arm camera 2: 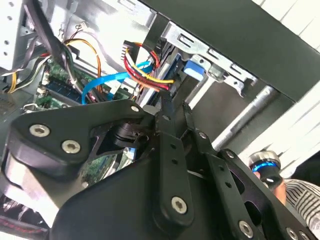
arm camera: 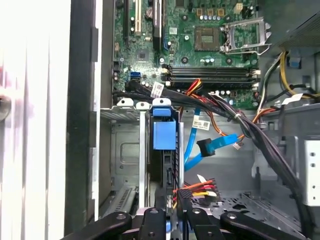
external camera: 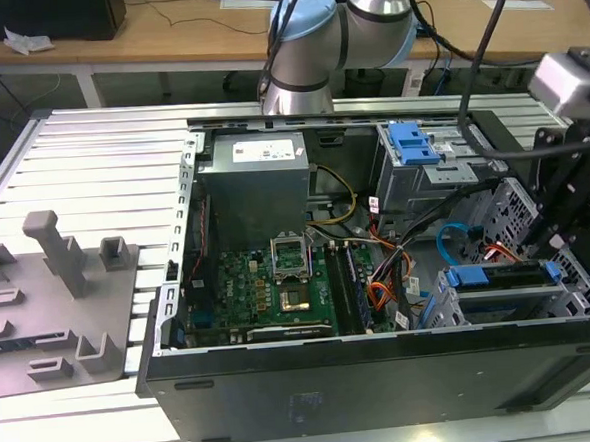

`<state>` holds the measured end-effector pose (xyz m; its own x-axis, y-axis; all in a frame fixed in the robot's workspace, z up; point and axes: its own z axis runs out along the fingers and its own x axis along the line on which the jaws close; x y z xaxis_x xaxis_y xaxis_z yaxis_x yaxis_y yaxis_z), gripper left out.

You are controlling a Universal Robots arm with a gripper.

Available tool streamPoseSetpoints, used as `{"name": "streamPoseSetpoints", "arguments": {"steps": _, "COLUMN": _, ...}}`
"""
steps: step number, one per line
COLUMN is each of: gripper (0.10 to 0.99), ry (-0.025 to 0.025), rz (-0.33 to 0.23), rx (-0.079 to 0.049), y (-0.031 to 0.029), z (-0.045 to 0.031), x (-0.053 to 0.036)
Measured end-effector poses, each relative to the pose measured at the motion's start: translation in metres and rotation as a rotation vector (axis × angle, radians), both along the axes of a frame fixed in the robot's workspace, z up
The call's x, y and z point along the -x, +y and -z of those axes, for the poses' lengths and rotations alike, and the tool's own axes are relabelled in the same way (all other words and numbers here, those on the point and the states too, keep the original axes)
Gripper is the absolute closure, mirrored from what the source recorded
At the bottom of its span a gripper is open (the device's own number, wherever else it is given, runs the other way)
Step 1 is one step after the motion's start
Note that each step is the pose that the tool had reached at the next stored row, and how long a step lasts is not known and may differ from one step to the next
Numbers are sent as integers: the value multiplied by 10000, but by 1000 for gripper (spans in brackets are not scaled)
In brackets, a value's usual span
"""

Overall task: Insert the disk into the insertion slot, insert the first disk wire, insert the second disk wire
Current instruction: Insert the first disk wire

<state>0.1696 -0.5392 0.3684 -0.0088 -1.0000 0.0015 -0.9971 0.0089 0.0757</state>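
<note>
Slatted aluminium desk [external camera: 91, 163] carries an opened computer case [external camera: 385, 376], with the disk [external camera: 499, 275] seated in the insertion slot [external camera: 519, 205] at the exterior view's right. The gripper [arm camera: 171, 206] sits just beside the first disk wire [arm camera: 198, 192]; whether it is clamped cannot be told. The leads look light and limp, so the rigid black plug seems the place to hold.

The disk [arm camera: 164, 135] seemingly sits in the insertion slot [arm camera: 124, 150].

- The disk [external camera: 503, 275], black in a blue carrier, sits in the perforated insertion slot [external camera: 515, 213].
- The first disk wire [arm camera: 201, 190] ends beside it.
- The light-blue second disk wire [arm camera: 192, 150] loops nearby.
</note>
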Motion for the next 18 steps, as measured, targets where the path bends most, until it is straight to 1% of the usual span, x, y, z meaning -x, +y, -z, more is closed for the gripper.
{"name": "streamPoseSetpoints", "arguments": {"steps": 2, "gripper": 847, "ry": 0, "rz": 0, "rx": 0, "y": 0, "z": -34, "x": 0}}
{"name": "streamPoseSetpoints", "arguments": {"steps": 10, "gripper": 847, "ry": 0, "rz": -1, "rx": -1, "y": 0, "z": -38, "x": 0}}
{"name": "streamPoseSetpoints", "arguments": {"steps": 11, "gripper": 925, "ry": 0, "rz": 0, "rx": -1, "y": 0, "z": -39, "x": 0}}
{"name": "streamPoseSetpoints", "arguments": {"steps": 12, "gripper": 925, "ry": 0, "rz": 0, "rx": 0, "y": 0, "z": -39, "x": 0}}
{"name": "streamPoseSetpoints", "arguments": {"steps": 13, "gripper": 980, "ry": 0, "rz": 0, "rx": -1, "y": 0, "z": -40, "x": 0}}
{"name": "streamPoseSetpoints", "arguments": {"steps": 18, "gripper": 980, "ry": 0, "rz": 0, "rx": 1, "y": 0, "z": -40, "x": 6}}
